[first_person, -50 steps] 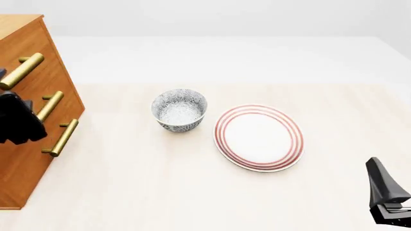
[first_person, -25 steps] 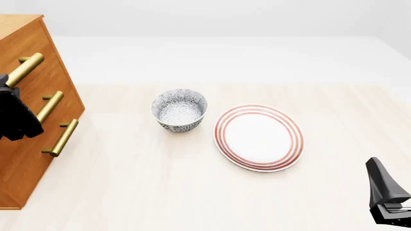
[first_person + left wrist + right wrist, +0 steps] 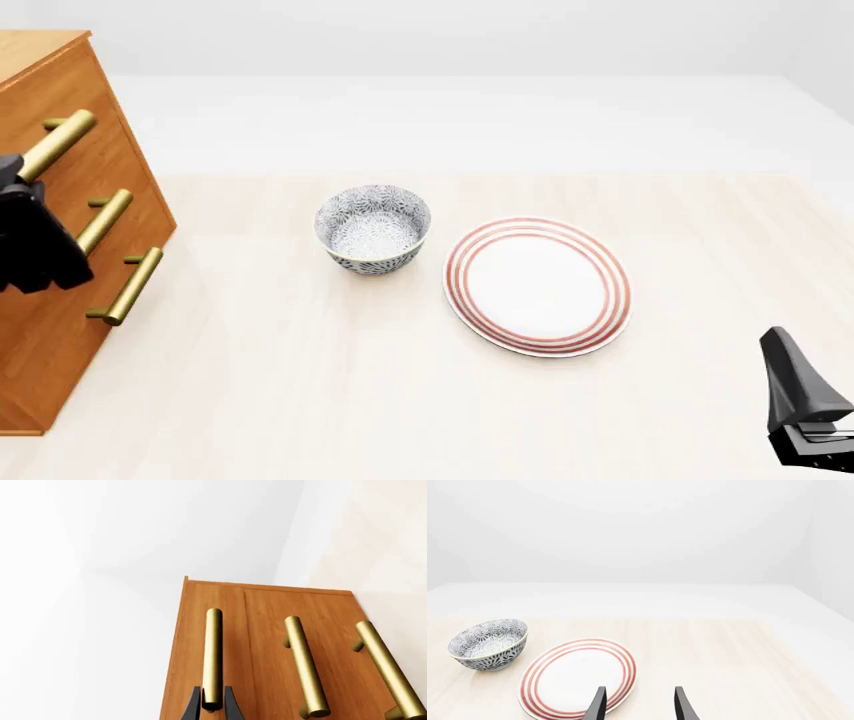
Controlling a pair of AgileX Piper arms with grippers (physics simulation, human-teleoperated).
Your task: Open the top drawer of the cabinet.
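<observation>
While left gripper (image 3: pixel 212 706) sits with black fingers (image 3: pixel 194 707) closed around near end of brass cylindrical bar handle (image 3: pixel 213 655), top drawer (image 3: pixel 230 630) of tall orange-brown wooden cabinet (image 3: pixel 80 215) at table's left edge looks flush; right gripper (image 3: pixel 639 705) parted, empty, low at right, near red-ringed white plate (image 3: pixel 538 285) and patterned grey bowl (image 3: pixel 372 228)

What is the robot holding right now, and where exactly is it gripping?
The left gripper clasps the top drawer's brass handle at its near end; the right gripper holds nothing.
</observation>
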